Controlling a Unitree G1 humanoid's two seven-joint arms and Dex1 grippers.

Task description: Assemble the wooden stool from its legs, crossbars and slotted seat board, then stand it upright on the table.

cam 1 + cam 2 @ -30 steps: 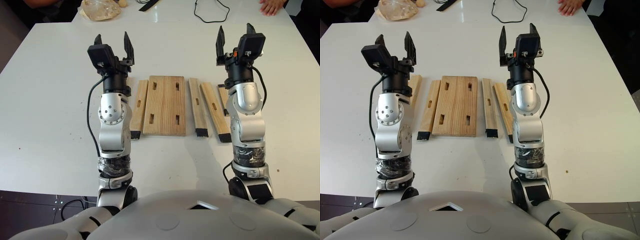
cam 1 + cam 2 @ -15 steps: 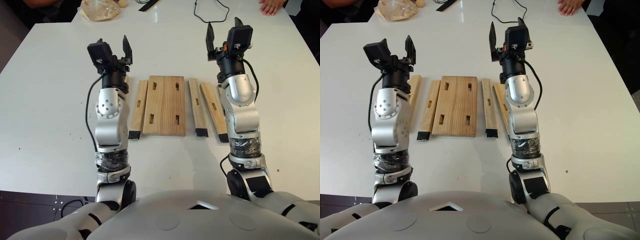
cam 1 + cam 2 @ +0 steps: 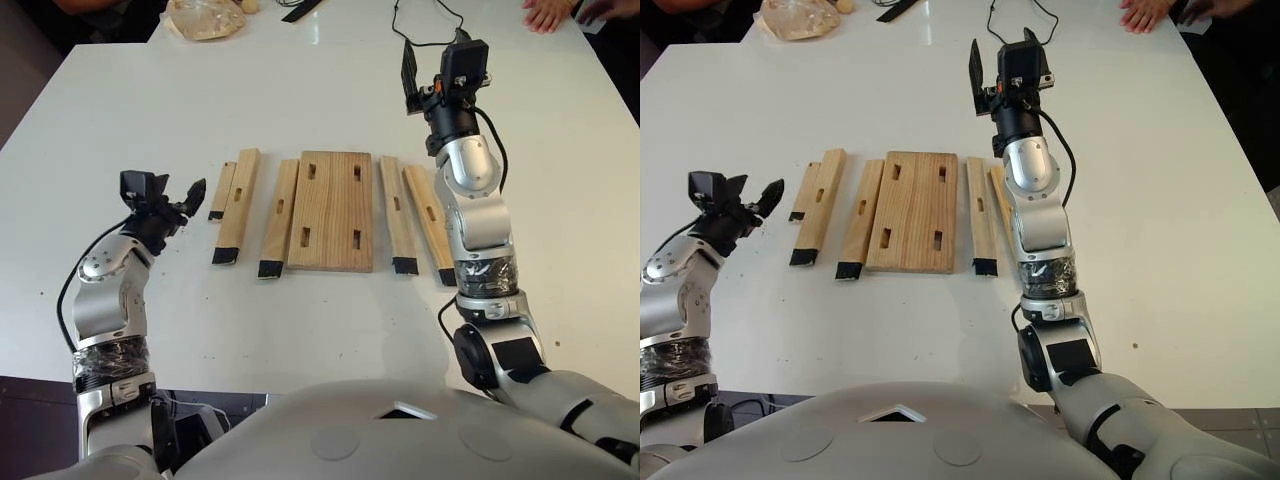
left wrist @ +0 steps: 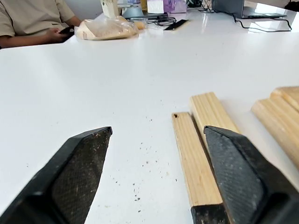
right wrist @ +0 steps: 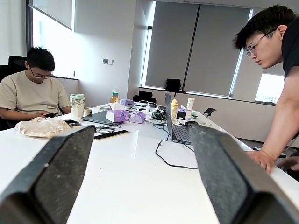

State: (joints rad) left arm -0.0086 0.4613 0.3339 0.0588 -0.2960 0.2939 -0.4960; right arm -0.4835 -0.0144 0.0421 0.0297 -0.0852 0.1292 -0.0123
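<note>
Well left of the slotted seat board (image 3: 330,210), the left pincer (image 3: 180,198) hangs low over the white counter (image 3: 150,100), released, fingers spread and empty. Three left slats (image 3: 238,205) lie side by side just left of the board, which lies flat on the counter. The right slats (image 3: 398,213) lie just right of it. Beyond the board's far right corner, the right pincer (image 3: 432,58) is held high, released and empty.

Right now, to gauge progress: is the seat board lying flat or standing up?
Flat. The seat board lies face up on the table, its four slots empty.
</note>
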